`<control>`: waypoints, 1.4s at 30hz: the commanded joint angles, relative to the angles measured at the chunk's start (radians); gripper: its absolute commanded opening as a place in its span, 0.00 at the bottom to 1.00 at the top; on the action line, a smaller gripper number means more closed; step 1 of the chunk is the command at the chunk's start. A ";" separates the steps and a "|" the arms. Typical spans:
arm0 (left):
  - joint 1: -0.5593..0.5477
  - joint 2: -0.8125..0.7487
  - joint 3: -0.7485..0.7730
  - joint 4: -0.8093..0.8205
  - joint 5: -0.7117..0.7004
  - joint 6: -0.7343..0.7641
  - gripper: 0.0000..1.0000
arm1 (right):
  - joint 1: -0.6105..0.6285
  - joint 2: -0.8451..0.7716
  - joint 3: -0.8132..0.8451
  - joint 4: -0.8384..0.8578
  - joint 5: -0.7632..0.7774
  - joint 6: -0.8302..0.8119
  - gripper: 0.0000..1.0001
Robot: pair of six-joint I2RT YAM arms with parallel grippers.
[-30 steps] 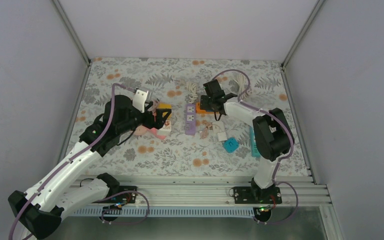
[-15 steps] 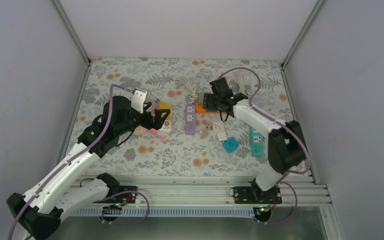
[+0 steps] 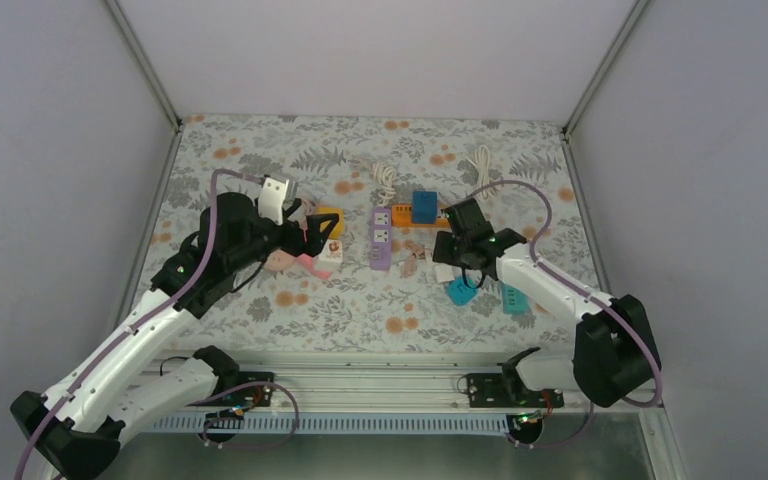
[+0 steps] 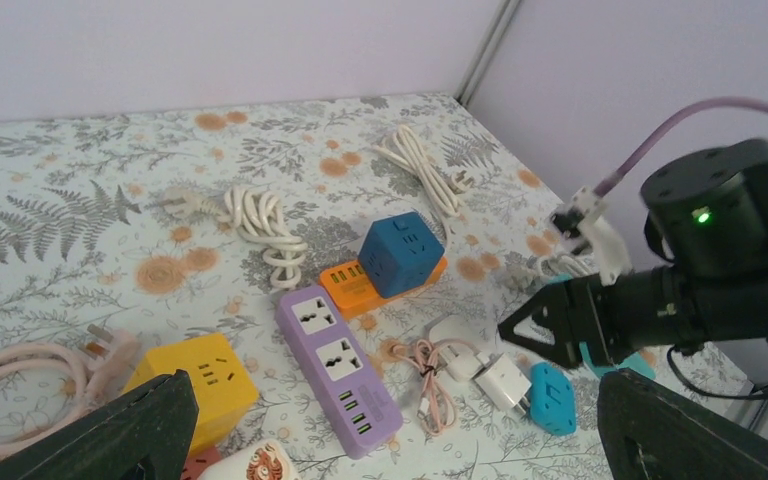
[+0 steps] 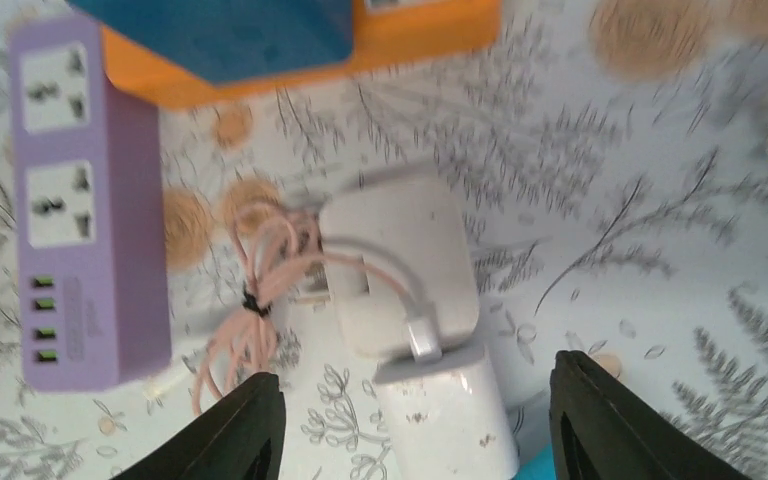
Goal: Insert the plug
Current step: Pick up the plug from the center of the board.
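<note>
A white charger plug (image 5: 447,425) with a coiled pink cable (image 5: 260,290) lies on the floral table, right of the purple power strip (image 3: 381,238) (image 5: 85,210). My right gripper (image 3: 457,250) (image 5: 420,430) hovers over the plug, open, one finger on each side and neither touching it. A blue cube (image 3: 423,205) sits on the orange strip (image 3: 400,217), free of any gripper. My left gripper (image 3: 325,232) (image 4: 390,450) is open and empty near the yellow cube (image 4: 185,385). It looks over the purple strip (image 4: 340,365) and the plug (image 4: 505,380).
A teal adapter (image 3: 460,291) lies just near-side of the plug, and a teal strip (image 3: 513,298) to its right. White cable bundles (image 3: 385,178) lie at the back. Pink and white items crowd under the left gripper. Frame posts and walls bound the table.
My right gripper let go of the blue cube on the orange strip. It swung toward the near side and now hangs over the white plug. The left arm barely moved.
</note>
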 commanded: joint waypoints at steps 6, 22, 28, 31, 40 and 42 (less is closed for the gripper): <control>-0.002 -0.001 -0.007 0.021 0.016 0.008 1.00 | -0.005 0.097 -0.058 0.014 -0.095 0.028 0.60; -0.002 -0.023 -0.015 0.016 0.011 0.001 1.00 | -0.005 0.236 -0.038 0.056 0.018 -0.004 0.44; -0.002 -0.023 -0.015 0.011 0.011 0.003 1.00 | -0.005 0.224 -0.028 0.039 0.035 -0.004 0.32; -0.002 -0.027 -0.014 0.014 0.009 0.001 1.00 | -0.002 0.173 -0.017 0.034 0.029 -0.008 0.32; -0.002 -0.021 -0.009 0.030 0.017 -0.010 1.00 | 0.008 -0.042 0.020 0.105 -0.103 -0.076 0.34; -0.002 -0.020 -0.005 0.034 0.020 -0.016 1.00 | 0.013 -0.074 0.036 0.121 -0.135 -0.096 0.34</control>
